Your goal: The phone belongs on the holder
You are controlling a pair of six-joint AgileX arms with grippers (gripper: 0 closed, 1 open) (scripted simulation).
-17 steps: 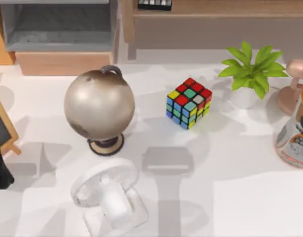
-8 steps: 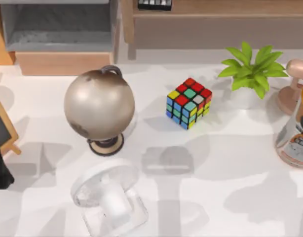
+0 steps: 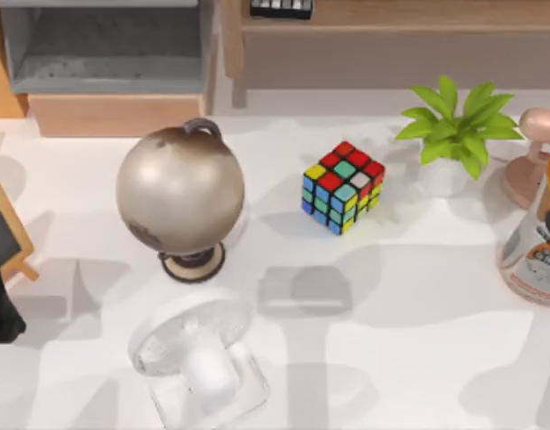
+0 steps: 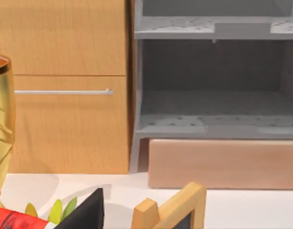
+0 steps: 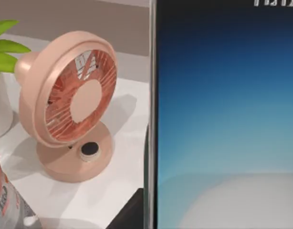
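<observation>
top: overhead table [image 3: 418, 305] | wrists: low, close | shared: pink fan [image 5: 70, 105]

A home study desk: a globe [image 3: 179, 190], cube [image 3: 343, 186], plant [image 3: 456, 125] and fans are sitting before wooden cabinets [image 4: 65, 86].

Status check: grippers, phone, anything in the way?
Phone close up in right wrist view, screen facing camera, pink fan beside it. Grip not visible. Cube, globe and white fan mid-table.

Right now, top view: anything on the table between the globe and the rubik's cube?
Nothing. In the top view the stretch of white table between the globe and the rubik's cube is bare, crossed by soft shadow alone.
</observation>
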